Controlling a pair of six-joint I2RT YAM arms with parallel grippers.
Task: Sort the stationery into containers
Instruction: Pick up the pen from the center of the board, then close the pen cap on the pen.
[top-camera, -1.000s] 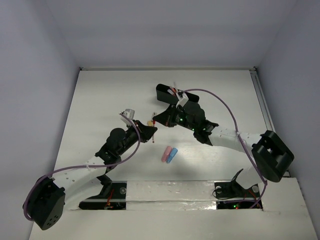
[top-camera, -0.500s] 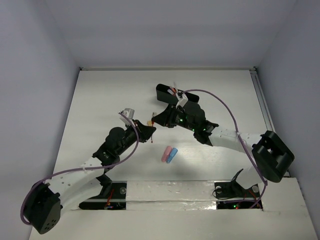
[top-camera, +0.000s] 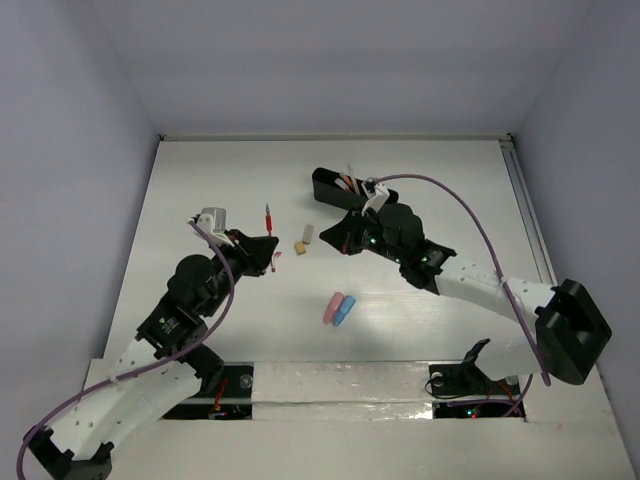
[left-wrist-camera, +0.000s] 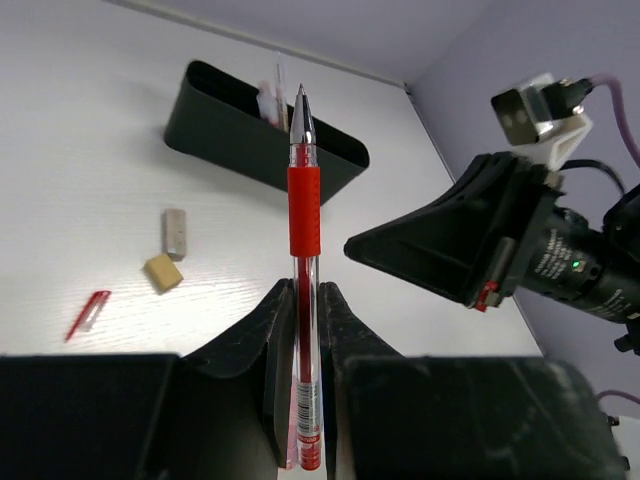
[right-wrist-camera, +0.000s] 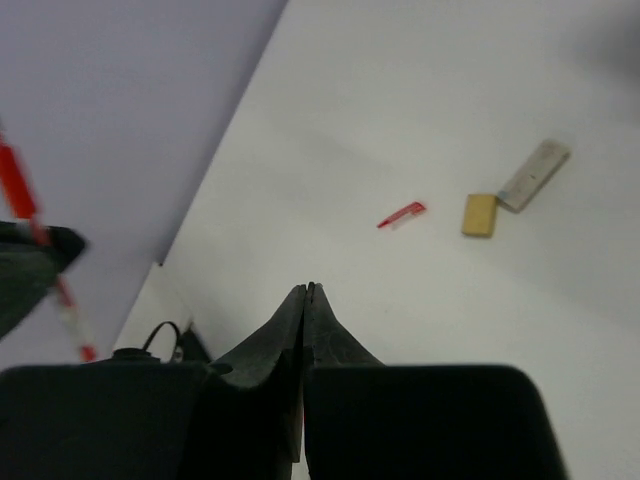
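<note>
Jaws of the left gripper (top-camera: 268, 249) clamp a red pen (top-camera: 268, 216), left of the tray (top-camera: 325, 185); capsules (top-camera: 338, 310) lie nearer.
Left wrist: pen pinched low, tip toward the tray.
Right wrist: right gripper (right-wrist-camera: 306, 292) pressed together, empty; erasers (right-wrist-camera: 479, 215) beyond.

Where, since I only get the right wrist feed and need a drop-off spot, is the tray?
Observer: The black tray lies just beyond the right gripper, on the far side from the arm bases.
Operator: And the red blur at my left edge?
Observer: That is a red pen, held in the left gripper, its tip sticking up above the gripper.
Operator: Is anything loose outside my view?
Observer: A pink capsule and a blue capsule lie side by side on the table, nearer the bases than the right gripper.
</note>
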